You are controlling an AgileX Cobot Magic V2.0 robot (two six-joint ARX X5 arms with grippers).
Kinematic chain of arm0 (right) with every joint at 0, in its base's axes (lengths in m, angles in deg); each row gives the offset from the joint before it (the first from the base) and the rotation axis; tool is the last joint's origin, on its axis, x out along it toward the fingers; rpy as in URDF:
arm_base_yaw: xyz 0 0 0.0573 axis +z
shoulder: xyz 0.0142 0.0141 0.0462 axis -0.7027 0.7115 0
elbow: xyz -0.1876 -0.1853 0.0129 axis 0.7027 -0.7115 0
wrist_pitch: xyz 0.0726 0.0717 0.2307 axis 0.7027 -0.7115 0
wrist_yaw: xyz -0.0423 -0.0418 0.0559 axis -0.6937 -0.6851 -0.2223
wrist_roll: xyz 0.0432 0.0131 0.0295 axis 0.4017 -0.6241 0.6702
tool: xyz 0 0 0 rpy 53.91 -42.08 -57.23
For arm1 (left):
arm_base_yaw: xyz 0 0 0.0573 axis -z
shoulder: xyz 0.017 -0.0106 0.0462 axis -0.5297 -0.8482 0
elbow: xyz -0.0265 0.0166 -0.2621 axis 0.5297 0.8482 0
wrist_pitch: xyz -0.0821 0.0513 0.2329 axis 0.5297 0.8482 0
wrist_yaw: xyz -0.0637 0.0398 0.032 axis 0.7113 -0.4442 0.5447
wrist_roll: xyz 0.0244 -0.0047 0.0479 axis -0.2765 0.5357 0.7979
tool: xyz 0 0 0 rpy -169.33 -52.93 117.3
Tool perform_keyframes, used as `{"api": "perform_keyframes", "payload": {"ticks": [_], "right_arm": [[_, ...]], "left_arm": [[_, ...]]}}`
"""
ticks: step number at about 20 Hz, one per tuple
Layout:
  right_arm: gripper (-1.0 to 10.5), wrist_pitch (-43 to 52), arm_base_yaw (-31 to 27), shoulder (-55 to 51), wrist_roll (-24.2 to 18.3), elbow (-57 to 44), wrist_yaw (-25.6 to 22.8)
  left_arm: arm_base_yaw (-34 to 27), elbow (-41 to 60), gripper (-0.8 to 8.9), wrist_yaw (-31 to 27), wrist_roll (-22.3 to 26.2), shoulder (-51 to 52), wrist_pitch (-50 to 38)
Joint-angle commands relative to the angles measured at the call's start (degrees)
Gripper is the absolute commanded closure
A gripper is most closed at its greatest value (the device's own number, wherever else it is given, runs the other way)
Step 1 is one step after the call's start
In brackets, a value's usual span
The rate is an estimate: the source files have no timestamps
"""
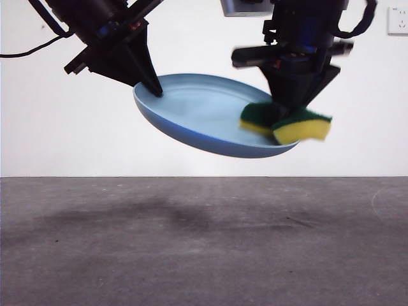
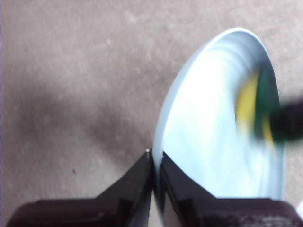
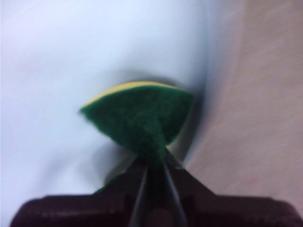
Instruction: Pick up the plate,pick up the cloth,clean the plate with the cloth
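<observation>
The light-blue plate hangs tilted in the air above the table. My left gripper is shut on its left rim, and the left wrist view shows its jaws pinching the plate's edge. My right gripper comes down from the upper right, shut on the cloth, a yellow sponge with a dark green layer. The cloth presses on the plate's right inner surface. In the right wrist view the cloth's green side is squeezed between the jaws against the plate. The left wrist view shows the cloth blurred on the plate.
The grey table lies below with soft shadows of the plate and arms on it. A white wall stands behind, with a socket at the upper right.
</observation>
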Motion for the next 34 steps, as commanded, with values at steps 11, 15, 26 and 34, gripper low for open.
{"api": "perform_keyframes", "payload": {"ticks": [11, 15, 26, 34], "right_arm": [[9.6, 28.11, -0.26, 0.35, -0.09, -0.59, 22.88], [9.6, 22.51, -0.26, -2.89, 1.27, -0.57, 22.69], [9.6, 3.19, -0.26, -16.39, 1.33, -0.57, 15.56], [9.6, -2.47, -0.26, -22.23, 2.32, -0.59, 10.45]], "left_arm": [[0.46, 0.02, 8.21, -1.01, 4.13, 0.11, 1.55], [0.04, 0.04, 8.21, -19.93, 9.79, 0.07, 2.1], [-8.33, 0.04, 8.21, -17.14, 10.25, -14.38, 1.25], [-8.66, 0.04, 7.9, -17.57, 10.01, -25.86, -0.42]]}}
